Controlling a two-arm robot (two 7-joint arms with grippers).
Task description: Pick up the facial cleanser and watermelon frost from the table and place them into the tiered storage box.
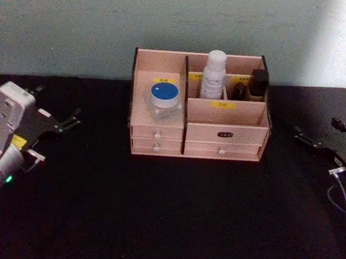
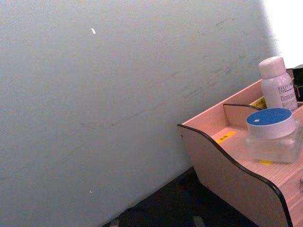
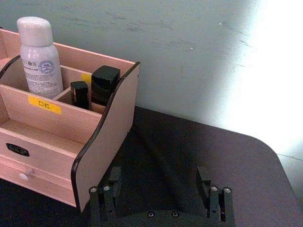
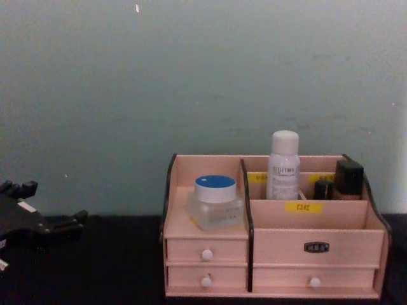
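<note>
The tiered storage box (image 1: 223,133) stands at the middle of the black table. A clear jar with a blue lid (image 1: 164,99), which I take for the watermelon frost, rests on the box's left tier (image 4: 216,202). A white bottle (image 1: 213,74), taken for the facial cleanser, stands upright in a back compartment (image 3: 40,57). My left gripper (image 1: 56,103) hovers open and empty over the table left of the box. To the box's right, my right gripper (image 1: 318,128) is open and empty, its fingers (image 3: 113,187) spread wide.
Two small dark bottles (image 1: 252,85) stand in the box's back right compartment. A pale green wall (image 4: 203,76) rises close behind the box. Bare black table (image 1: 165,225) stretches in front of the box and to both sides.
</note>
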